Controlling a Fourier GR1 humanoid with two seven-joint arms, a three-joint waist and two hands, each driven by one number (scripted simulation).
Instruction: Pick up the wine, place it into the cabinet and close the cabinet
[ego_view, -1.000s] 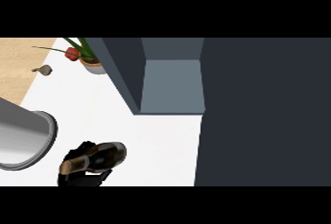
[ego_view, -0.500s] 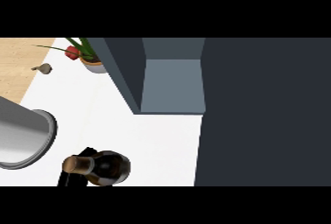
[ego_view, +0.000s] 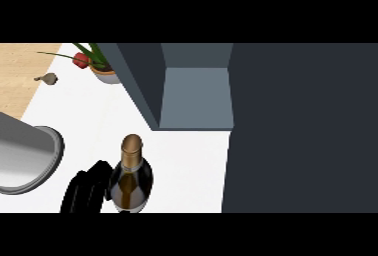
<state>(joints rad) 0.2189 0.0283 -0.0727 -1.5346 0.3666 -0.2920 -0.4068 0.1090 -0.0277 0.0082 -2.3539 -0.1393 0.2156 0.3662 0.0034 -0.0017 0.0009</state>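
the wine bottle (ego_view: 131, 176) stands near the view's lower edge on the white counter (ego_view: 184, 165), its neck and foil-capped top pointing up the view toward the open cabinet (ego_view: 196, 95), and it sits just short of the cabinet's mouth. a black hand (ego_view: 87, 191) lies against the bottle's left flank with its fingers curled round the body, so the bottle appears held; which hand it is cannot be told for sure, though it comes in at the view's left and reads as the left one. the other hand does not show. the step in hand looks like carrying the bottle to the cabinet. to do it well, the bottle should travel neck-first or upright into the grey inner floor, staying centred between the walls, and be set deep enough that the door can swing shut. the dark cabinet door (ego_view: 299, 127) fills the right of the view and its edge lies close beside the path, so drifting right risks a knock. the cabinet's left wall (ego_view: 140, 85) is the nearer obstacle ahead of the neck. a potted plant (ego_view: 96, 62) and a small brown object (ego_view: 47, 78) lie well apart at upper left, and a grey rounded bin (ego_view: 26, 160) lies at left.
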